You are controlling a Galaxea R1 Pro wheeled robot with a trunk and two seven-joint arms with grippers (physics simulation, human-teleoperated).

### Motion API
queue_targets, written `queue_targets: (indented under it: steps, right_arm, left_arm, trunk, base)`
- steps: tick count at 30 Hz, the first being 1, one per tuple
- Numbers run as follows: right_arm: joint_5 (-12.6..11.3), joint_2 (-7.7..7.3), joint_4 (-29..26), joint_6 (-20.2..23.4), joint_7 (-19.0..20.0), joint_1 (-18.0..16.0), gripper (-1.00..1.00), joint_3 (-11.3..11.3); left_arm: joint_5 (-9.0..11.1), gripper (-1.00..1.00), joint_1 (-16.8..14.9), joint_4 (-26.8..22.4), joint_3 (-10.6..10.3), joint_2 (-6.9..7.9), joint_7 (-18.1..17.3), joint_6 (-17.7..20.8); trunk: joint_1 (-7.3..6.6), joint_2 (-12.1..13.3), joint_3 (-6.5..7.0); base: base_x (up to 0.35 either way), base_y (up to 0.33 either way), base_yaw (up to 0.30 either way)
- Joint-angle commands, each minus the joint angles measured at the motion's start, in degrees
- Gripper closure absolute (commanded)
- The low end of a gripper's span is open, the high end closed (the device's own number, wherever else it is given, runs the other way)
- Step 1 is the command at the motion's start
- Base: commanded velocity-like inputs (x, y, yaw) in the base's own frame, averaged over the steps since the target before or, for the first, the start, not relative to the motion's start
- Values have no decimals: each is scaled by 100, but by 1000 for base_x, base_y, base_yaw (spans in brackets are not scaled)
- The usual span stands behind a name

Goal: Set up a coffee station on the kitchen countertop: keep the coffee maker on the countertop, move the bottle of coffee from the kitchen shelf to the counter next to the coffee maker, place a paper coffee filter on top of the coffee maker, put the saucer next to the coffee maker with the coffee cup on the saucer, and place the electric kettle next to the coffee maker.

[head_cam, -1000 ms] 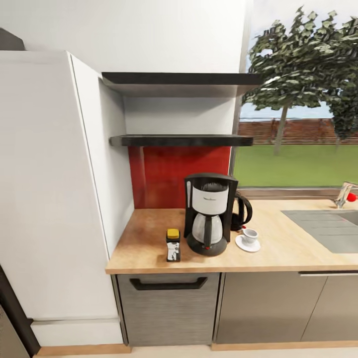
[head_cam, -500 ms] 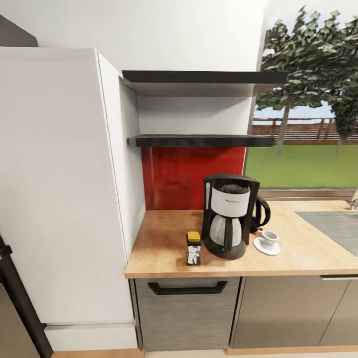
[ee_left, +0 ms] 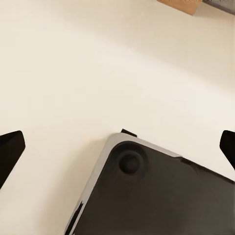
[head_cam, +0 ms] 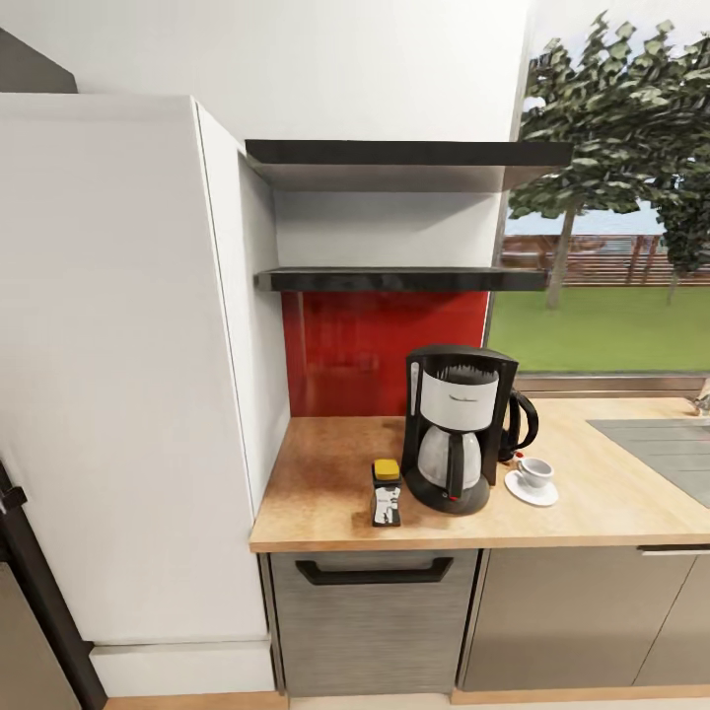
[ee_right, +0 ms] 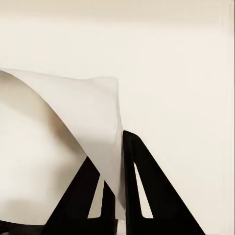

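Right claw (ee_right: 113,193) pinches the paper filter (ee_right: 63,147); left claw (ee_left: 117,147) gapes wide; coffee bottle (head_cam: 386,493) sits at the coffee maker's (head_cam: 457,427) eight o'clock.

We see a black-and-white coffee maker (head_cam: 457,428), a black kettle (head_cam: 520,426), a white cup (head_cam: 535,472) on a white saucer (head_cam: 531,491), and a dark bottle of coffee (head_cam: 386,493) with a yellow cap. The countertop (head_cam: 325,473) shows light wood grain; the backsplash (head_cam: 345,345) is red, the shelves (head_cam: 399,279) black. The right gripper (ee_right: 113,196) is black, the paper filter (ee_right: 63,142) white.
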Motion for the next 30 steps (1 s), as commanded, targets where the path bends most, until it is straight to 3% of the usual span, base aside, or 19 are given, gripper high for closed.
queue_targets:
  steps: [1, 3, 7, 11, 14, 17, 21, 27, 28, 30]
  right_arm:
    - [5, 4, 16, -30, -96, -4, 100, -68]
    - [-80, 33, 13, -77, -632, -4, 100, -158]
    - [-33, 104, 17, -120, -1090, -4, 100, -147]
    - [121, 174, 19, -106, -992, -4, 100, -109]
    - [191, 211, -88, 45, -683, -8, 100, -106]
    - [193, 395, -798, 642, -496, -11, 100, -109]
    - [184, 741, -2062, 1870, -129, -12, 100, -117]
    - [196, 1496, -4173, 3358, 187, -13, 100, -75]
    - [182, 1562, -5012, 3660, 232, -13, 100, 36]
    - [134, 1562, -5552, 3807, 249, -13, 100, 219]
  left_arm:
    - [44, -100, 4, -10, -47, 4, 20, -12]
    - [40, -100, 4, -13, -47, -5, 20, -6]
    - [43, -100, 4, -14, -47, -16, 20, -2]
    - [57, -100, 4, -6, -47, -34, 20, -1]
    - [71, -100, 4, 0, -47, -42, 20, 0]
    - [72, -100, 4, 2, -53, -44, 20, 0]
    - [69, -100, 4, 2, -57, -45, 20, 0]
    - [62, -100, 4, 3, -59, -47, 20, -2]
    - [55, -100, 4, 3, -63, -49, 20, -7]
    - [54, -100, 4, 3, -64, -47, 20, -5]
  trunk:
    - [2, -3, 0]
    - [2, -3, 0]
    - [2, -3, 0]
    - [2, -3, 0]
    - [2, -3, 0]
    - [2, -3, 0]
    - [2, -3, 0]
    - [2, -3, 0]
    - [2, -3, 0]
    - [2, -3, 0]
  base:
    - [0, 0, 0]
    - [0, 0, 0]
    - [0, 0, 0]
    - [0, 0, 0]
    - [0, 0, 0]
    - [0, 0, 0]
    - [0, 0, 0]
    - [0, 0, 0]
    - [0, 0, 0]
    - [0, 0, 0]
